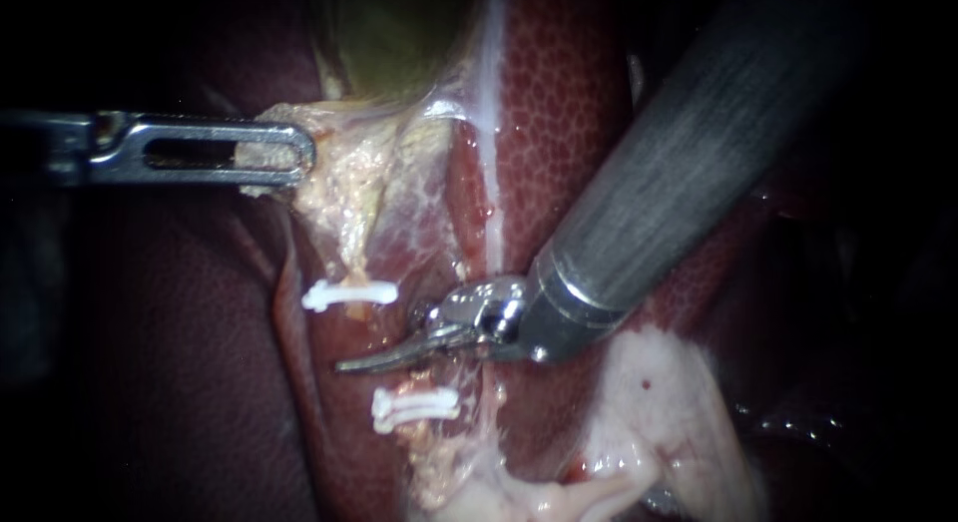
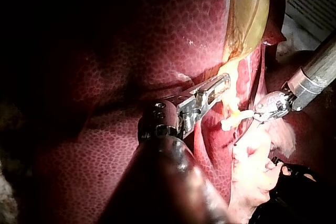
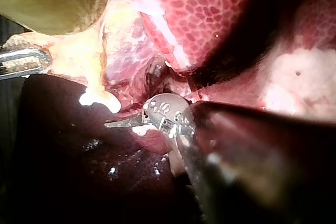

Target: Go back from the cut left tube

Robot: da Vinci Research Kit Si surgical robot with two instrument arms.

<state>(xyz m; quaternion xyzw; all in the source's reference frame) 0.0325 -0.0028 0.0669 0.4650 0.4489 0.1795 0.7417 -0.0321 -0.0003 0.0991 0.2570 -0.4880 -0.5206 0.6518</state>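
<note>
Left instrument: entered from the left, with the slotted jaws clamped on a flap of pale tissue.
Pale tissue: attached at the near end of the gallbladder and drawn out to the left by that grip.
Gallbladder: a greenish sac seen at the far edge, bedded in the mottled red liver.
Cut tube: found near the centre, parted into two stumps, one far and one near.
Far clip: a white clip set across the far stump.
Near clip: a white clip set across the near stump, well apart from the far clip.
Right instrument: entered from the upper right, with the curved jaws pressed together and nothing held.
Position of its tip: pointed left in the gap between the two clips. Whether tissue is touched cannot be told.
</note>
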